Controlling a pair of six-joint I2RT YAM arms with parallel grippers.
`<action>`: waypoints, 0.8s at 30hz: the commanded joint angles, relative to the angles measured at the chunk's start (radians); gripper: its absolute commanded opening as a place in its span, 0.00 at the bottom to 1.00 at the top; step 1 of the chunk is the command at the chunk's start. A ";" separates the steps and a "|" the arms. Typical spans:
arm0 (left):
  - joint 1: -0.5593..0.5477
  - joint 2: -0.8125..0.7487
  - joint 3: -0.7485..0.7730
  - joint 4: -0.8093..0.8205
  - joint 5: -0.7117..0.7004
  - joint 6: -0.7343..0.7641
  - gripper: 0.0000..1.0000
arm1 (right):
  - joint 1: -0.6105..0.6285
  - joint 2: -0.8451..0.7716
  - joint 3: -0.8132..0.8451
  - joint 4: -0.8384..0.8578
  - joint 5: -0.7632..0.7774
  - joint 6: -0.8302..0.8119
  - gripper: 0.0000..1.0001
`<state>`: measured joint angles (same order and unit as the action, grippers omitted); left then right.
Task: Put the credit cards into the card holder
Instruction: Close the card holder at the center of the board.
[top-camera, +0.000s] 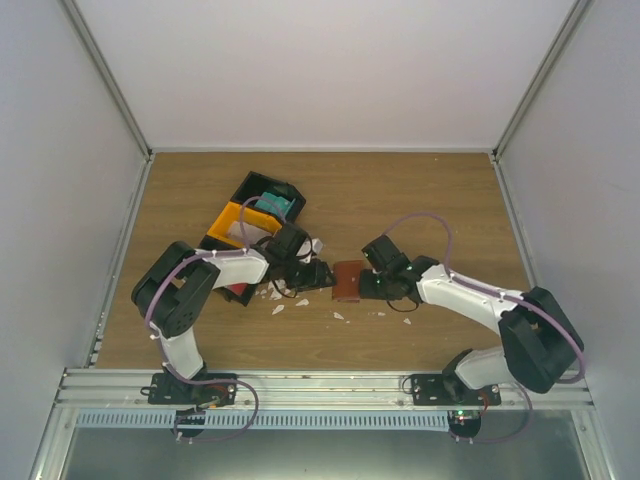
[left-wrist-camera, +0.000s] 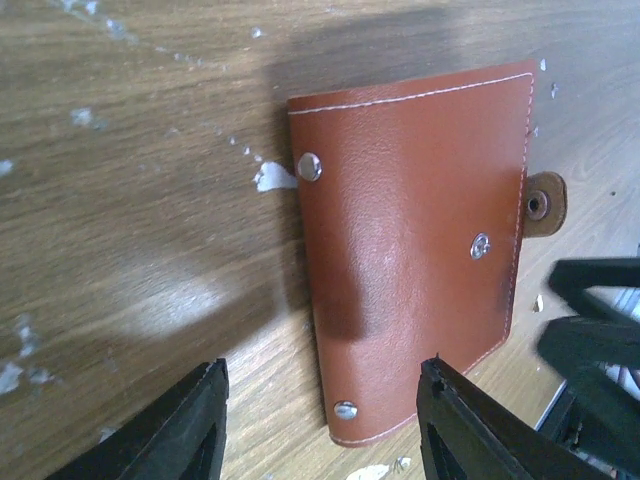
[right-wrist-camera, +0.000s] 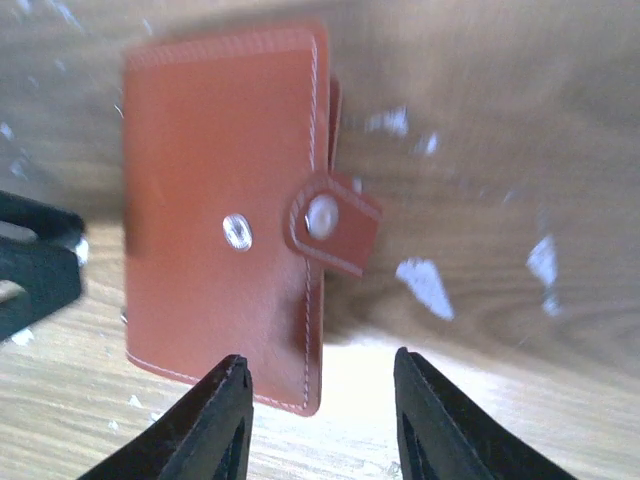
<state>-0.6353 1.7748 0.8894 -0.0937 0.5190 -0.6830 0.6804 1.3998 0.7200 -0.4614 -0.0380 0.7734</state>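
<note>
The reddish-brown card holder lies folded shut on the wood between both grippers. Its strap tab hangs loose, leaving the snap stud bare. My left gripper is open just left of the card holder, whose near corner lies between the fingertips, untouched. My right gripper is open on the other side of the card holder, its fingertips either side of the holder's corner. A teal credit card rests in the tray. A red patch shows under the left arm.
A black-and-orange compartment tray stands at the back left, close behind the left arm. Small white scraps litter the wood around the holder. In the left wrist view the right gripper's black fingers sit close beside the holder.
</note>
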 joint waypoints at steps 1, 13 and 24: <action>-0.018 0.034 0.038 -0.026 -0.021 0.044 0.54 | 0.002 -0.023 0.113 -0.124 0.181 0.000 0.43; -0.053 0.091 0.101 -0.138 -0.134 0.061 0.53 | 0.002 0.190 0.252 -0.145 0.246 -0.040 0.41; -0.067 0.124 0.117 -0.195 -0.205 0.065 0.49 | 0.002 0.175 0.245 -0.148 0.227 -0.026 0.06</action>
<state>-0.6960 1.8416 1.0206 -0.2073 0.3996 -0.6353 0.6804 1.5986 0.9543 -0.5968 0.1776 0.7372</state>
